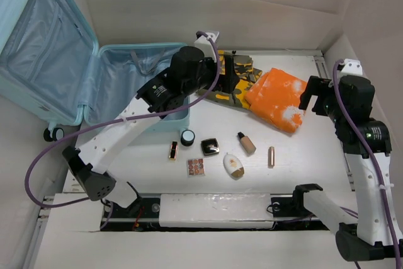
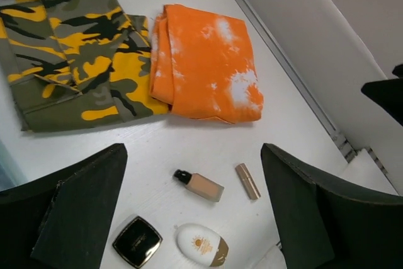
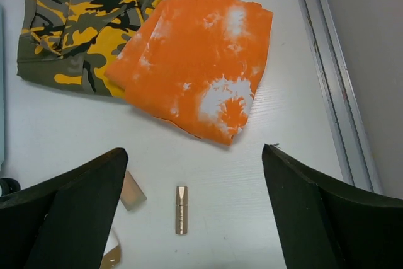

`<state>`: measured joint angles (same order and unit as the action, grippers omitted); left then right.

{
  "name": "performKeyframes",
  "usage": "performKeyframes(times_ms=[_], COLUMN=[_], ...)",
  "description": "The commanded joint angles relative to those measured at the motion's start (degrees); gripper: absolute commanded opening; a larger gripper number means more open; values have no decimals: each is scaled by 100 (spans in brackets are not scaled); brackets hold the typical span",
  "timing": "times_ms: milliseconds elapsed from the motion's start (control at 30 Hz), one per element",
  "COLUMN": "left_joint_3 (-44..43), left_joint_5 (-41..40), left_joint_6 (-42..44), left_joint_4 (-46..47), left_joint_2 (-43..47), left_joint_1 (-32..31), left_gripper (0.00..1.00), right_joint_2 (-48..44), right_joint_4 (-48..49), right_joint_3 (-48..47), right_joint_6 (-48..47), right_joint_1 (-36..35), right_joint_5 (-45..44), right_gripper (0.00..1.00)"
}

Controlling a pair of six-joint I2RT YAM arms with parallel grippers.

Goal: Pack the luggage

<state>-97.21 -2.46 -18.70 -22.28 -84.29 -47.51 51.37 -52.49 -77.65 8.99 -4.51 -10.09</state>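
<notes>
Two hands, both spread wide with nothing between the fingers. Left hand (image 2: 192,155) hovers over the bench (image 2: 189,133), above the camouflage cloth. Right hand (image 3: 193,152) hovers near the orange tie-dye cloth (image 3: 201,61), which touches the camouflage cloth (image 3: 75,23). Luggage (image 1: 44,48) lies open at the bench's far left, lid tilted up, lining showing.
</notes>
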Motion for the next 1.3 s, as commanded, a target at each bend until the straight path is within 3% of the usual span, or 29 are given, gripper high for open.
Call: performKeyframes(times_ms=[0, 100, 167, 200, 233, 267, 300, 367, 433, 467, 567, 733, 967, 1133, 1267], left_joint_3=[8, 605, 817, 870, 870, 922, 923, 993, 1046, 1046, 1108, 1108, 1046, 397, -166], left_joint_5=[789, 1571, 1477, 1363, 1362, 1440, 1441, 1441, 1441, 1441, 1441, 1362, 941, 422, 194], left_joint_6=[-125, -562, -634, -696, -810, -872, -933, -1135, -1320, -1416, -2057, -2839, -4070, -4484, -4739], left_joint_4=[363, 864, 1095, 1095, 1095, 1164, 1165, 1287, 1392, 1480, 1709, 2060, 2544, 2413, 2220], left_joint_2=[-140, -87, -87, -288, -385, -473, -657, -834, -1088, -1168, -1589, -2152, -3022, -3733, -4209], left_joint_1=[13, -91, -363, -634, -741, -821, -970, -1085, -1146, -1147, -1147, -1147, -875, -822, -769], left_gripper=[84, 75, 66, 59, 55, 50, 35, 29, 29, 35, 50, 62, 70, 81, 84], right_joint_2=[39, -66, -66, -66, -5, -5, 56, 109, 179, 180, 241, 40, -154, -330, -435], right_joint_4=[-41, -94, -243, -340, -437, -533, -691, -806, -903, -990, -1114, -1114, -983, -983, -983], right_joint_3=[-269, -321, -557, -706, -1047, -1233, -1409, -1883, -2174, -2289, -2535, -2028, -1561, -1323, -1209], right_joint_6=[5, 59, 59, 128, 129, 129, 129, 129, 129, 129, 129, 129, 129, 129, 129], right_joint_1=[21, 73, 73, 73, 73, 73, 73, 73, 73, 73, 73, 73, 73, 73, 3], right_joint_5=[-211, -335, -336, -336, -336, -336, -284, -283, -204, -135, -20, 409, 867, 1070, 1298], right_gripper=[94, 91, 78, 71, 44, 33, 24, 12, 12, 16, 46, 62, 71, 80, 84])
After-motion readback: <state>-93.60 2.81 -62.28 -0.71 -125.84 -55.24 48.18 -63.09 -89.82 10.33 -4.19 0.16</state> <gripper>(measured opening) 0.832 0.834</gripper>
